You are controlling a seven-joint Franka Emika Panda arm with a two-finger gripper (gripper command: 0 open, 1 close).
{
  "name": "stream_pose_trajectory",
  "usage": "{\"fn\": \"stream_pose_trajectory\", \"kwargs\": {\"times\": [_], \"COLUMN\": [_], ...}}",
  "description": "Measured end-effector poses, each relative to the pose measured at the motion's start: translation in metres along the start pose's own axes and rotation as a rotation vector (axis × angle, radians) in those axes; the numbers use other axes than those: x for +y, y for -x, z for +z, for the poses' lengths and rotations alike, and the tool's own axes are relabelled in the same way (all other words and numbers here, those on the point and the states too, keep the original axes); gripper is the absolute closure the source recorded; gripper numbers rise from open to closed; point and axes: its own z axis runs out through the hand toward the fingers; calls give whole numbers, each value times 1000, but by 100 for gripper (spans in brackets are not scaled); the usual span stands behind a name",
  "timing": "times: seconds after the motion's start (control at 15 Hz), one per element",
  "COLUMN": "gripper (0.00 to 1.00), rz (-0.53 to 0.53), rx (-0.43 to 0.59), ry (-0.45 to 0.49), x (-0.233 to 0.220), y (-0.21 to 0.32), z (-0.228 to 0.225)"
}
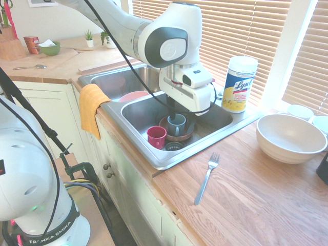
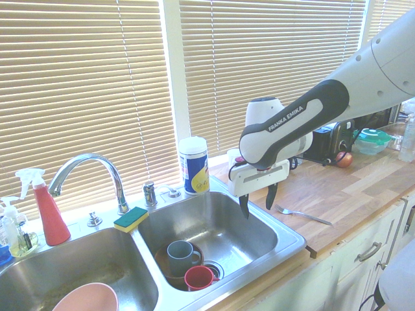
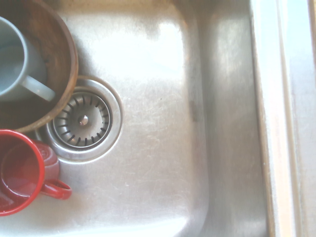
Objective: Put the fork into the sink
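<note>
The fork [image 1: 206, 178] [image 2: 303, 214] lies flat on the wooden counter right of the sink [image 1: 134, 139] [image 2: 249, 241], tines toward the window. My gripper [image 2: 257, 201] hangs over the sink's right basin near its counter-side wall. It is open, with nothing between the dark fingers [image 2: 244, 206], and the fork rests apart from it on the wood. The wrist view looks straight down on the bare steel floor of the sink [image 3: 163, 128] and the drain strainer [image 3: 83, 120].
In the right basin a grey mug [image 2: 181, 256] sits in a brown bowl [image 1: 180, 135], beside a red mug [image 1: 156, 136]. A Lysol canister [image 1: 239, 83] stands on the rim and a big white bowl [image 1: 290, 138] on the counter. An orange towel [image 1: 91, 108] hangs over the counter's front edge.
</note>
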Motion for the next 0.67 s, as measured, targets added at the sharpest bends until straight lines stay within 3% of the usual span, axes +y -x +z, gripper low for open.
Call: {"fn": "stream_pose_trajectory", "kwargs": {"times": [0.13, 0.33, 0.67], "gripper": [0, 0, 0], "rz": [-25, -209, -508], "rx": [-3, -45, -55], "ry": [5, 26, 50], "x": [0, 17, 84], "y": [0, -14, -60], "z": [0, -2, -6]}}
